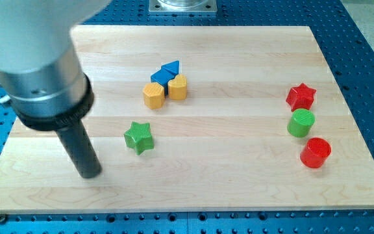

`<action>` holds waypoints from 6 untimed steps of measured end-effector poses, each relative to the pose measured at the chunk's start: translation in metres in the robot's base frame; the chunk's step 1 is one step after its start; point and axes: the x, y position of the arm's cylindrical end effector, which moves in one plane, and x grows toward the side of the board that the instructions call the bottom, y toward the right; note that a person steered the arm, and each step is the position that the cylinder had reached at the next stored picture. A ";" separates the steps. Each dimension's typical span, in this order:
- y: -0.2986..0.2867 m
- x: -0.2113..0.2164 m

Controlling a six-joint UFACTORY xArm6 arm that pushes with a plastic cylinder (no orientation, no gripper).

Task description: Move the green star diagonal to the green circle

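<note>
The green star (138, 137) lies left of the board's middle. The green circle (300, 123) stands near the view's right edge, between a red star (300, 97) above it and a red circle (315, 153) below it. My tip (91, 174) rests on the board to the left of the green star and a little below it, a short gap away, not touching it. The rod and its grey housing fill the view's upper left.
A yellow hexagon block, a yellow heart block, a blue cube and a blue triangle block (171, 67) (159, 76) cluster above the green star, near the middle top. The wooden board (239, 188) sits on a blue perforated table.
</note>
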 end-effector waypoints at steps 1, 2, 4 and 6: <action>0.015 -0.037; 0.038 -0.064; 0.054 -0.037; 0.159 -0.067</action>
